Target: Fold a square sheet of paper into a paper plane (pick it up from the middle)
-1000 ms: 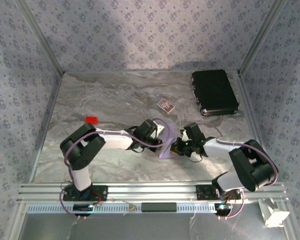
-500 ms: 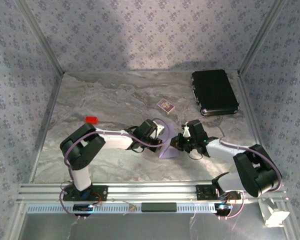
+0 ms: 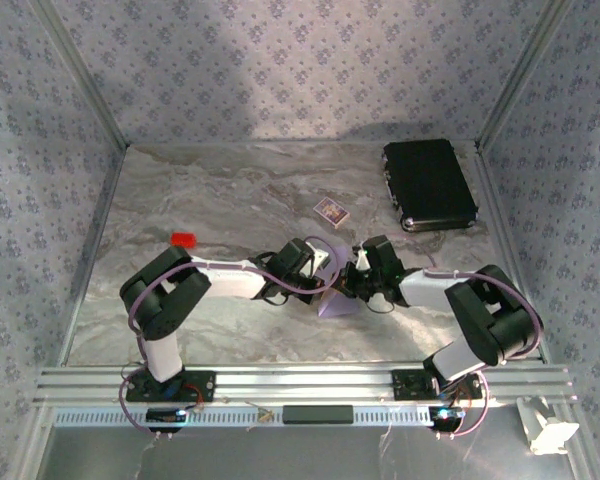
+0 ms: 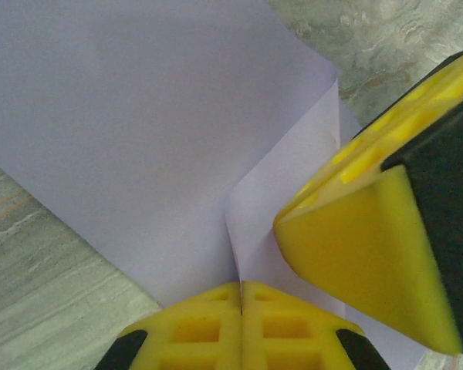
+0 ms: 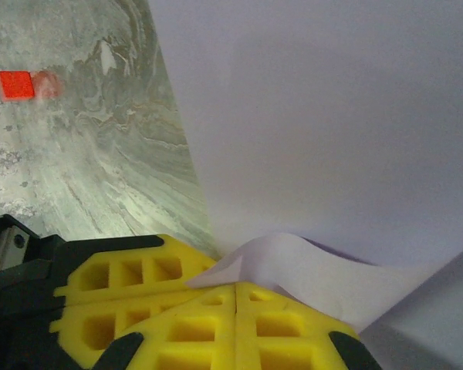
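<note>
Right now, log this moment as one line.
left gripper shut on square sheet of paper | right gripper shut on it too | paper creased, fold unfinished

Thin sheet of paper [image 4: 139,116], pale lilac, smooth and matt, with one sharp crease. The left hand [image 4: 241,308] and right hand [image 5: 236,308] have matt yellow, rubbery-looking fingers [image 4: 201,331] moulded with square pockets. The counter [image 3: 210,190] is grey and marbled with a dull sheen. The walls [image 3: 280,70] look like printed cloth. The black case [image 3: 430,185] looks like hard, faintly glossy plastic. The rail [image 3: 300,380] along the counter's near edge is brushed metal. The arm shells [image 3: 230,278] are glossy white and black plastic.
</note>
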`<state>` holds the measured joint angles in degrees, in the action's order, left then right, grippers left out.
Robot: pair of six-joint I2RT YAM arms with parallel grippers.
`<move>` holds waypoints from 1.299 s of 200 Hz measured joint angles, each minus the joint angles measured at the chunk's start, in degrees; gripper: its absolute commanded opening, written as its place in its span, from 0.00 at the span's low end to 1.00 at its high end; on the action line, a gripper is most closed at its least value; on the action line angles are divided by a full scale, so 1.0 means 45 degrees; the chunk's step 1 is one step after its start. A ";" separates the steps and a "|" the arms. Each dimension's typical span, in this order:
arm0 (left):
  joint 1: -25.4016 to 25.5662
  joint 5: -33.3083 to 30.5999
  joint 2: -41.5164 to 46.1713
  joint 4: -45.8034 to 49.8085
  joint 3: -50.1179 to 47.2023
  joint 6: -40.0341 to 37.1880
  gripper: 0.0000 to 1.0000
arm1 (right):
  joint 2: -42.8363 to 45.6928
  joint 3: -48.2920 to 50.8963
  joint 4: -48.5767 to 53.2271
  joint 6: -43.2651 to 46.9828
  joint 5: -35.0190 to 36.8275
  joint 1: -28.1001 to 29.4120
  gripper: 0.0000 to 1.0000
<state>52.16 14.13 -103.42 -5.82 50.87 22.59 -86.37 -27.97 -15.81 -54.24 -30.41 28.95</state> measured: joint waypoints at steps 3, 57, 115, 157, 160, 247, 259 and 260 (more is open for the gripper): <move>0.0000 0.0000 0.0000 0.0000 0.0000 0.0000 0.04 | -0.0005 0.0039 -0.0029 0.0000 0.0000 -0.0005 0.00; 0.0000 0.0024 -0.0131 0.0466 0.0316 -0.0005 0.04 | -0.0369 0.0695 -0.0792 -0.0102 0.0010 -0.0126 0.00; -0.0010 0.0117 -0.0287 0.0738 0.0602 -0.0005 0.04 | 0.0291 0.0515 0.0000 0.0010 0.0189 -0.0316 0.01; -0.0010 0.0141 -0.0306 0.0840 0.0665 -0.0005 0.04 | 0.0432 -0.0189 0.0369 0.0277 0.0296 -0.0835 0.00; -0.0010 0.0141 -0.0306 0.0840 0.0665 -0.0005 0.04 | 0.0418 -0.0189 0.0398 0.0287 0.0325 -0.0850 0.00; -0.0010 0.0189 -0.0364 0.0865 0.0733 -0.0005 0.04 | -0.0146 0.0238 0.0427 0.0233 0.0379 -0.1195 0.02; -0.0010 0.0189 -0.0364 0.0865 0.0733 -0.0005 0.04 | -0.0117 0.0223 0.0452 0.0233 0.0223 -0.1360 0.03; -0.0010 0.0189 -0.0364 0.0865 0.0733 -0.0005 0.04 | -0.0112 0.0214 0.0457 0.0238 0.0209 -0.1384 0.03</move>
<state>52.12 14.98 -105.06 -1.93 54.17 22.57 -86.87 -27.00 -13.76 -53.17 -29.47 22.72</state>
